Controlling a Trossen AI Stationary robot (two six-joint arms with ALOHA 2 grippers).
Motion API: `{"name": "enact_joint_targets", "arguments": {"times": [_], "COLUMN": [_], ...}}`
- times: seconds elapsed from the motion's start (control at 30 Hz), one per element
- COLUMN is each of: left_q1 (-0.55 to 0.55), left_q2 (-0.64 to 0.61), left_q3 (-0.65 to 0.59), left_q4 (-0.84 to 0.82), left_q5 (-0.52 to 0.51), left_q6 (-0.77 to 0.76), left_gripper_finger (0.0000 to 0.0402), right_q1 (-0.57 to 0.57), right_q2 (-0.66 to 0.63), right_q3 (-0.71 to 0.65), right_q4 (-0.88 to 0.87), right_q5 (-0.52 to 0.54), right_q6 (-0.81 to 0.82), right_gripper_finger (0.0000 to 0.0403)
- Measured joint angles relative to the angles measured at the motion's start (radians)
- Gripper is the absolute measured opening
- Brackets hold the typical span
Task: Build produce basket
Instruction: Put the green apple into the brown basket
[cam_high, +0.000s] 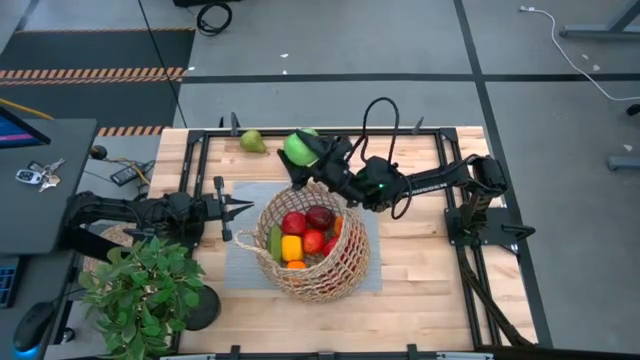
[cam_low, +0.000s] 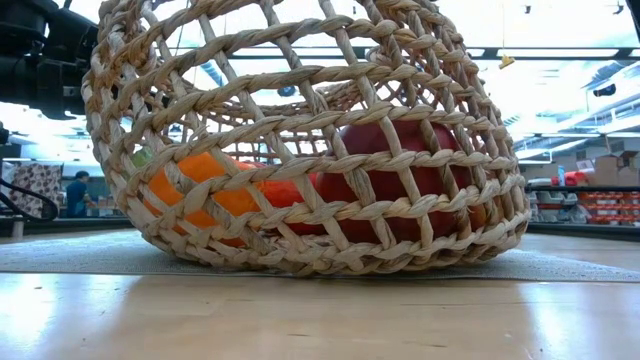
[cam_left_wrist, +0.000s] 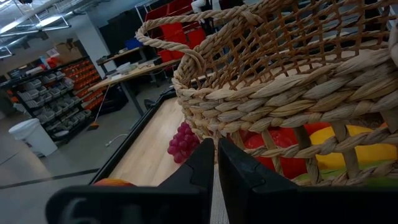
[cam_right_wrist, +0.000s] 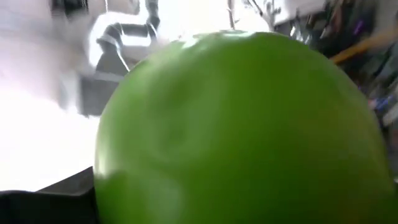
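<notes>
On the pale wooden desk (cam_high: 420, 270) the right gripper (cam_high: 304, 150), fingers clasping a round smooth green apple (cam_high: 297, 148) near the tan wicker basket (cam_high: 340, 270), holds something light, hard and slippery, best gripped across the middle, while the left gripper (cam_high: 236, 208) waits clenched beside the basket.

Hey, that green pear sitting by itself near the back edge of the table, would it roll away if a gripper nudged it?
Probably a wobble rather than a straight roll: the green pear lies on its side, tapered. Its smooth skin may slip between fingers.
</notes>
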Motion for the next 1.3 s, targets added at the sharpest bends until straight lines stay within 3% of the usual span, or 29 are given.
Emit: {"name": "enact_joint_targets", "arguments": {"times": [0.13, 0.4, 0.6, 0.73, 0.9, 1.17, 1.3], "left_q1": [0.0, 0.0, 0.0, 0.0, 0.0, 0.0, 0.0], "left_q2": [0.0, 0.0, 0.0, 0.0, 0.0, 0.0, 0.0], "left_q3": [0.0, 0.0, 0.0, 0.0, 0.0, 0.0, 0.0], "left_q4": [0.0, 0.0, 0.0, 0.0, 0.0, 0.0, 0.0], "left_q5": [0.0, 0.0, 0.0, 0.0, 0.0, 0.0, 0.0], "left_q6": [0.0, 0.0, 0.0, 0.0, 0.0, 0.0, 0.0], "left_gripper_finger": [0.0032, 0.0034, 0.0029, 0.0028, 0.0034, 0.0033, 0.003], "right_q1": [0.003, 0.008, -0.013, -0.032, -0.064, -0.095, -0.094], "right_q2": [0.0, -0.001, -0.001, -0.001, -0.001, -0.001, 0.0], "right_q3": [0.0, 0.0, 0.0, 0.0, 0.0, 0.0, 0.0], "right_q4": [-0.051, -0.145, -0.278, -0.386, -0.463, -0.451, -0.524], "right_q5": [-0.058, -0.336, -0.539, -0.562, -0.536, -0.519, -0.602], "right_q6": [-0.293, -0.616, -1.06, -1.343, -1.579, -1.384, -1.389], "right_gripper_finger": [0.0367, 0.0367, 0.0367, 0.0367, 0.0367, 0.0367, 0.0367]}}
